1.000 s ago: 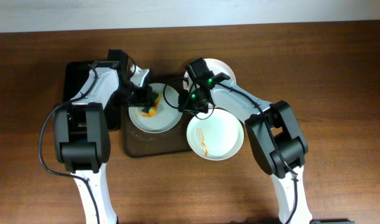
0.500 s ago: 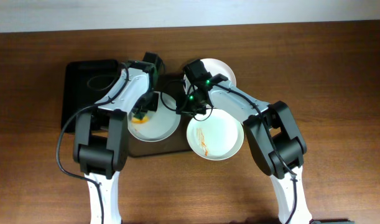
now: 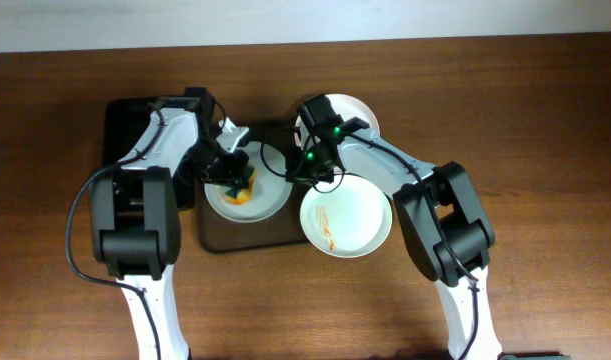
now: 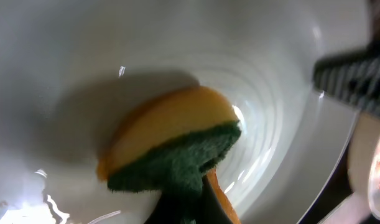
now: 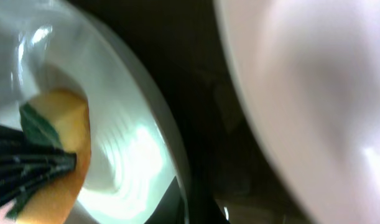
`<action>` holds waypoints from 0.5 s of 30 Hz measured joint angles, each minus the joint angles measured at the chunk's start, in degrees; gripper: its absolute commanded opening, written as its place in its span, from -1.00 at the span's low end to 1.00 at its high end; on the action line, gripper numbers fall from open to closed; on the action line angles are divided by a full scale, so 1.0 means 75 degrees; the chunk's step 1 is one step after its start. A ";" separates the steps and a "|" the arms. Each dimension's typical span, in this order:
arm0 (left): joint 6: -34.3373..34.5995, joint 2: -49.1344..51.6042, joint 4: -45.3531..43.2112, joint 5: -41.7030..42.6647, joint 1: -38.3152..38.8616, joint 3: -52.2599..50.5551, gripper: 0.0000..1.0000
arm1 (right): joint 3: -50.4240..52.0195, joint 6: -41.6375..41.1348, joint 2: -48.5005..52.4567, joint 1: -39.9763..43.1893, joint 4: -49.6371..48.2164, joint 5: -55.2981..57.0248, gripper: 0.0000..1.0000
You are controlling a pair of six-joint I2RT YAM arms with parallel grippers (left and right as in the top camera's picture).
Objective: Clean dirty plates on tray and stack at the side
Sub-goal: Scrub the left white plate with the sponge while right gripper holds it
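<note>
A white plate [image 3: 265, 200] lies on the dark brown tray [image 3: 247, 238]. My left gripper [image 3: 232, 165] is shut on an orange and green sponge [image 3: 241, 182] and presses it onto this plate; the sponge fills the left wrist view [image 4: 171, 146] on the plate's wet white surface [image 4: 283, 118]. My right gripper [image 3: 297, 166] is shut on this plate's right rim [image 5: 172, 146]. A second plate [image 3: 347, 216] with orange smears lies at the tray's right edge. A third, clean-looking plate [image 3: 351, 108] lies behind, partly hidden by the right arm.
A smaller glossy black tray [image 3: 125, 135] stands at the left, under the left arm. Bare wooden table [image 3: 545, 150] lies right of and in front of the trays. The smeared plate overhangs the brown tray's right edge.
The left arm swung right over the plate and back left, dragging the sponge across the plate. The right arm and the other plates have not moved.
</note>
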State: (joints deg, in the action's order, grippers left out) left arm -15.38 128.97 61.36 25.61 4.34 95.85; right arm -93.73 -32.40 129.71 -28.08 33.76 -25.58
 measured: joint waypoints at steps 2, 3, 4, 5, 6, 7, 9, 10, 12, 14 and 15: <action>0.0350 0.0009 -0.0595 0.0192 -0.0119 -0.0041 -0.99 | 0.0000 -0.0117 0.0000 0.0026 -0.0055 0.0026 -0.92; 0.0720 0.0009 -0.0766 0.0090 -0.0128 -0.0041 -0.99 | 0.0000 -0.0140 0.0000 0.0026 -0.0061 0.0026 -0.92; 0.0976 0.0009 -0.0868 -0.0009 -0.0128 -0.0038 -0.99 | 0.0000 -0.0187 0.0000 0.0026 -0.0067 0.0029 -0.92; 0.1789 -0.0029 -0.1011 -0.0417 -0.0079 -0.0023 -0.99 | 0.0000 -0.0251 0.0000 0.0026 -0.0070 0.0029 -0.92; 0.2457 -0.0067 -0.1052 -0.0880 -0.0023 0.0029 -0.99 | 0.0000 -0.0251 0.0000 0.0026 -0.0073 0.0029 -0.92; 0.2862 -0.0085 -0.1023 -0.1233 0.0006 0.0064 -0.99 | 0.0000 -0.0254 0.0000 0.0026 -0.0076 0.0029 -0.92; 0.3826 -0.0157 -0.1005 -0.2398 0.0064 0.0122 -0.99 | 0.0000 -0.0248 0.0000 0.0026 -0.0076 0.0026 -0.92; 0.4068 -0.0169 -0.1017 -0.2771 0.0082 0.0131 -0.99 | -0.0003 -0.0251 0.0015 0.0026 -0.0128 0.0020 -0.92; 0.4334 -0.0184 -0.1110 -0.3357 0.0157 0.0134 -0.99 | -0.0003 -0.0274 0.0032 -0.0020 -0.0178 -0.0006 -0.93; 0.4424 -0.0184 -0.1110 -0.3716 0.0300 0.0134 -0.99 | -0.0003 -0.0283 0.0032 -0.0023 -0.0172 -0.0012 -0.92; 0.4401 -0.0184 -0.1087 -0.3765 0.0329 0.0137 -0.99 | -0.0003 -0.0283 0.0032 -0.0023 -0.0169 -0.0015 -0.92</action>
State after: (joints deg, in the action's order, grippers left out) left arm 17.63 127.59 53.21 -2.63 6.81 96.88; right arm -93.76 -34.52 129.95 -28.25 32.49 -25.69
